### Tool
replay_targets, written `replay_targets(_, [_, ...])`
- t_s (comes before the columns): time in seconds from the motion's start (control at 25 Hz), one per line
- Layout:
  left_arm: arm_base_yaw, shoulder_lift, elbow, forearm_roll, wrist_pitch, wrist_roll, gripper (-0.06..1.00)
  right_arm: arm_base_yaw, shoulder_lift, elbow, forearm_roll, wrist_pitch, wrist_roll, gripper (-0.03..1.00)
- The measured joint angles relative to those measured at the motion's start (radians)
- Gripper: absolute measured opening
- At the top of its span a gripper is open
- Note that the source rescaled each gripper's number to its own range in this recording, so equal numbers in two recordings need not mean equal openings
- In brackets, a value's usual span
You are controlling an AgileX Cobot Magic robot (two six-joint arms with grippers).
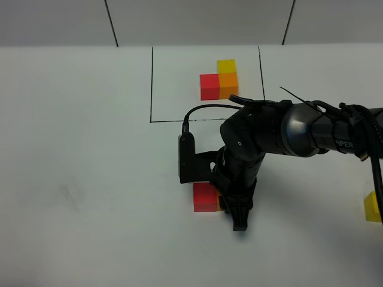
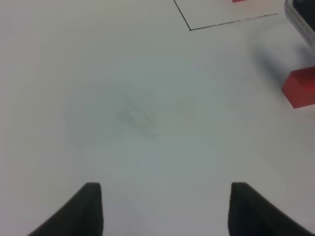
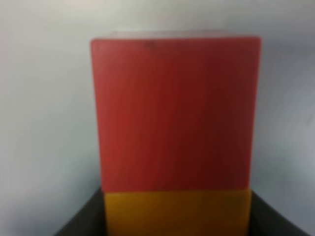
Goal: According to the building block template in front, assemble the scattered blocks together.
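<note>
The white worktop [image 1: 78, 179] fills the exterior high view. The dark right arm [image 1: 299, 128] comes in from the right edge and reaches across to the centre of the frame, with its wrist bent downward.

At upper centre sits the building block template [image 1: 218, 81]: a red and an orange cube side by side, with a yellow one behind the orange. It lies inside a thin black drawn frame [image 1: 151, 84].

The right gripper [image 1: 236, 215] points down at the worktop just below centre. In the right wrist view its dark fingers [image 3: 83, 219] sit tight on either side of the orange cube [image 3: 174, 214], so it is clamped on that block.

The left gripper [image 2: 167, 211] is out of sight from above. Its own camera shows the two tips well apart over bare worktop, with nothing between them.

Now the scattered blocks. The red cube [image 1: 204, 198] lies just left of the right gripper, and its face is pressed flush against the held orange cube. The yellow cube [image 1: 373, 207] sits alone at the far right edge, well apart from the other two.
</note>
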Motion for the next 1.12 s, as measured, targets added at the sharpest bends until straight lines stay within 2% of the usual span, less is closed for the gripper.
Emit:
replay_targets(0.64, [0.000,0.000,0.000,0.000,0.000,0.000,0.24,0.000,0.000,-0.003,0.000,-0.002,0.026,0.02])
replay_targets(0.68, [0.000,0.000,0.000,0.000,0.000,0.000,0.24,0.000,0.001,-0.006,0.006,-0.002,0.036,0.05])
replay_targets(0.72, [0.000,0.000,0.000,0.000,0.000,0.000,0.24,0.000,0.002,-0.012,0.008,-0.002,0.044,0.14])
replay_targets(0.92, [0.000,0.000,0.000,0.000,0.000,0.000,0.24,0.000,-0.015,-0.021,0.000,0.020,0.100,0.73])
replay_targets(1.0, [0.000,0.000,0.000,0.000,0.000,0.000,0.24,0.000,-0.041,-0.021,-0.010,0.049,0.124,0.85])
replay_targets(1.12, [0.000,0.000,0.000,0.000,0.000,0.000,0.24,0.000,-0.091,-0.021,-0.020,0.114,0.173,0.92])
